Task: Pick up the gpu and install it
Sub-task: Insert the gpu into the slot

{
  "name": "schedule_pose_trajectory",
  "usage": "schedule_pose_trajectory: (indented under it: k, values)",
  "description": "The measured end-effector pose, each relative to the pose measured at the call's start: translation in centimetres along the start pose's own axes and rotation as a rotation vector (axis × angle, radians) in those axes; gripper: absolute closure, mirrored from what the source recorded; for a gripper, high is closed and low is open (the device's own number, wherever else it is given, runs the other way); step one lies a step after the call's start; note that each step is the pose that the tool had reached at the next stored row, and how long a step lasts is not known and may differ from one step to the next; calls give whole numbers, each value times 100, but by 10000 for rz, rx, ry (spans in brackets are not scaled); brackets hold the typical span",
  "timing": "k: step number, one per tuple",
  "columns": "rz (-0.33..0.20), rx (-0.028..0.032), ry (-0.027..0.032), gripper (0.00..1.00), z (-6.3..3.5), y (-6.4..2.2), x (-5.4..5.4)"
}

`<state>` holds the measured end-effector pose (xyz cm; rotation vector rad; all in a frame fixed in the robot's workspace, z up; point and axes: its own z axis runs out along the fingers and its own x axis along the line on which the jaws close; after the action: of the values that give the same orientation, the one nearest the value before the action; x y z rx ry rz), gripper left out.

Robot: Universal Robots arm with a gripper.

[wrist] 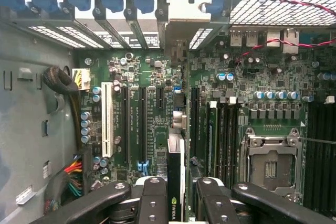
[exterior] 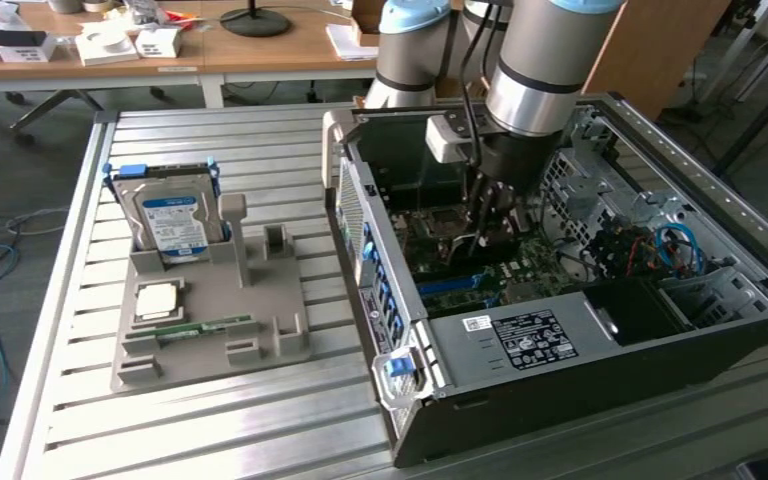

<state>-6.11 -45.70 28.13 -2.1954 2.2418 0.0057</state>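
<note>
Gripper (wrist: 179,186) clenched on the gpu (wrist: 175,203), which we see edge-on inside the computer case (exterior: 531,400), over the expansion slots (wrist: 142,124). Pickup done, we judge; seating in 1 slot looks unfinished.

The hand (wrist: 181,183) seemingly hides most of the gpu (wrist: 176,174).

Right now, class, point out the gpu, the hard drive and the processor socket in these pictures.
gpu (wrist: 175,182): wrist view, its edge near the logo.
hard drive (exterior: 175,224): exterior view, its blue-white label.
processor socket (wrist: 270,167): wrist view, its middle.
</note>
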Motion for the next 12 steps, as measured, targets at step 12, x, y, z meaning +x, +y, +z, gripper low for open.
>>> schedule_pose_trajectory:
  k: [12]
  values:
    - [1, 0, -2, 74, 5, 34, 27]
